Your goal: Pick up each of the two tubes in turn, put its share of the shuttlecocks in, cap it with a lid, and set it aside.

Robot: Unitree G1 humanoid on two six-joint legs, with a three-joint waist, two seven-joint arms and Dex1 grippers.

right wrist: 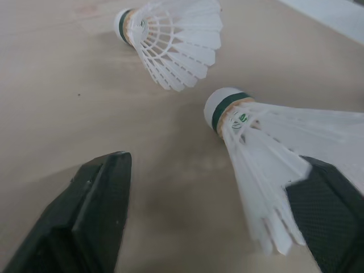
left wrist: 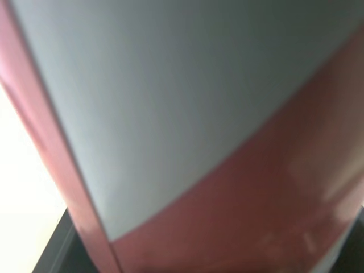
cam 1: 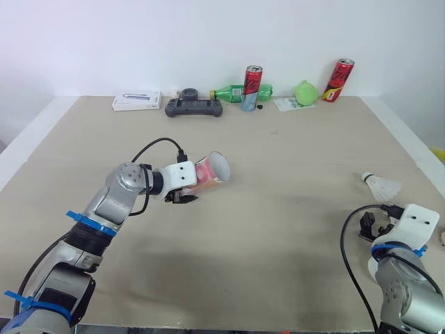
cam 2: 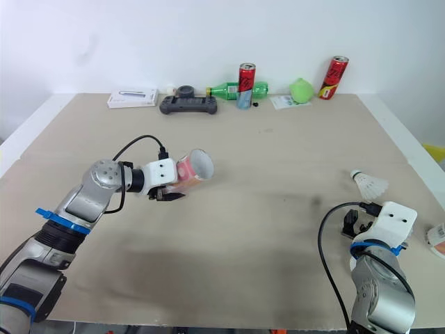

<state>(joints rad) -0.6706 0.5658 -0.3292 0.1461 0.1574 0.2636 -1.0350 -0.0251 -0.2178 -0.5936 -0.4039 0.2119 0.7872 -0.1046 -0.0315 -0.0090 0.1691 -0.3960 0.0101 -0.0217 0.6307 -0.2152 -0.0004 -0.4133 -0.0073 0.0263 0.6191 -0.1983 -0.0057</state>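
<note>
Left eye view put the tube (cam 1: 212, 169) just left of the frame's centre, lifted off the bench (cam 1: 278, 209) and tilted in the left end effector (cam 1: 188, 195), which was clamped around it. We saw a pink wall, a pale band and a round grey-white end turned toward the right of the frame. Left wrist view gave that wall close up: a slanted pale band between pink ones, with dark edges in the bottom corners.

At lower right the right end effector (cam 1: 366, 226) sat low over the bench, with a shuttlecock (cam 1: 381, 186) above it in the frame. Right wrist view added a second shuttlecock (right wrist: 267, 148), white-feathered with a green band at the cork. Its feathers lay against one of the two black fingers (right wrist: 330, 219), which stood wide apart with nothing gripped.

A white-and-red thing (cam 2: 437, 240) at the right edge of right eye view was cut off; we could not tell what it was.
</note>
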